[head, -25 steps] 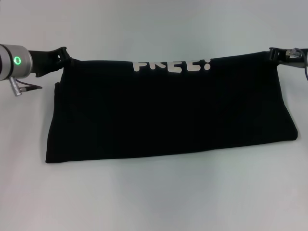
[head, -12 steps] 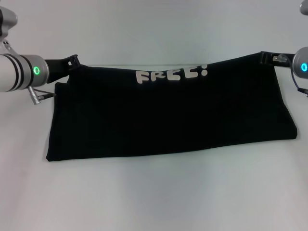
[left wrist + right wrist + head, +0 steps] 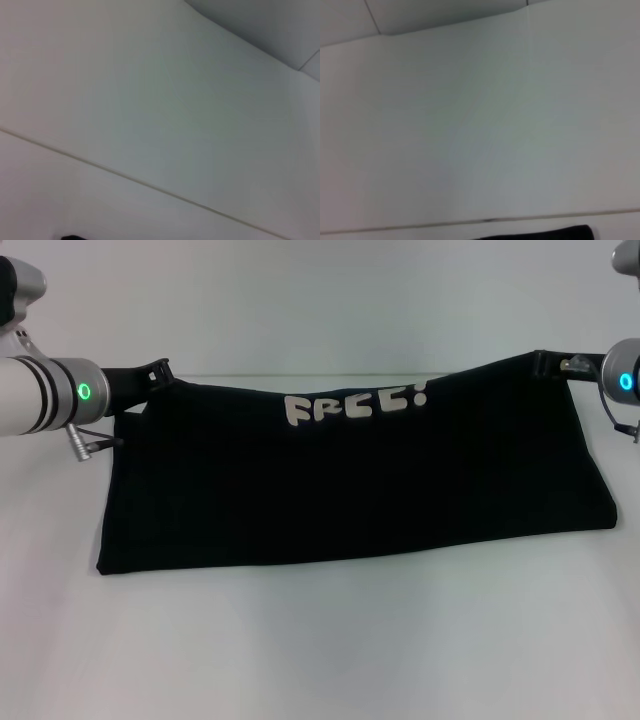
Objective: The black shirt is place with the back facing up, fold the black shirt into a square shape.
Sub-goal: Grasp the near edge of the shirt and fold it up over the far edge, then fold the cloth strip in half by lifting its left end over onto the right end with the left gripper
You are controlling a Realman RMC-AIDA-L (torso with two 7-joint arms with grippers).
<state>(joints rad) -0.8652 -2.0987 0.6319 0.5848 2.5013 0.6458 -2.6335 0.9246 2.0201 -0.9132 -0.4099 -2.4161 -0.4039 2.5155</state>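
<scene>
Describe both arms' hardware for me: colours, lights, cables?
Left arm: silver-white cylinder with black bands, green ring light, small metal plug beneath; black left gripper. Right arm: silver-grey, blue-green ring light, thin dark cable; black right gripper with a silver part.

- black shirt (image 3: pixel 350 490): soft matt cloth, cream lettering (image 3: pixel 355 403) looks flat and printed
- table (image 3: pixel 320 640): smooth, matt white
- left arm (image 3: pixel 40 395): silvery metal, slight sheen

Both wrist views: black shirt (image 3: pixel 540 233) cut off at edge (mostly wall).
</scene>
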